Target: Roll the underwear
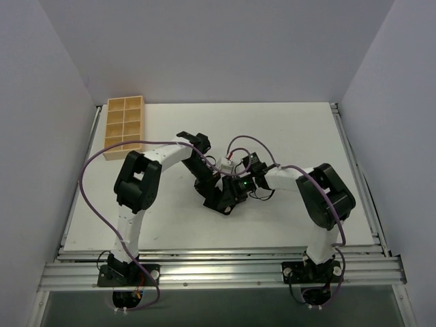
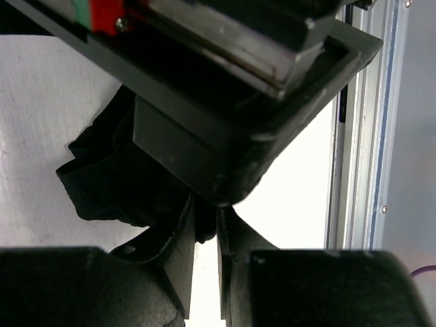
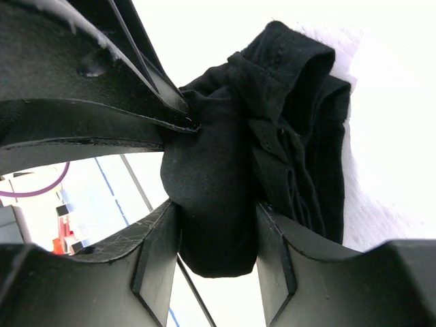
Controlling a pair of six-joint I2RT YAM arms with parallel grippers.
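Black underwear [image 3: 225, 204], bunched into folds

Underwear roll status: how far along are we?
Done: the underwear is gathered into a compact bundle rather than lying flat. In hand: the left gripper pinches a fold, and the right gripper clamps the bundle's middle. Left: the folds look loose and uneven, so tightening the roll and letting go of it likely remain.

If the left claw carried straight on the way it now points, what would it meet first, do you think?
Beyond the underwear fold it pinches, the left claw would probably hit the right claw, whose black body looms directly ahead in the left wrist view; depth is unclear.
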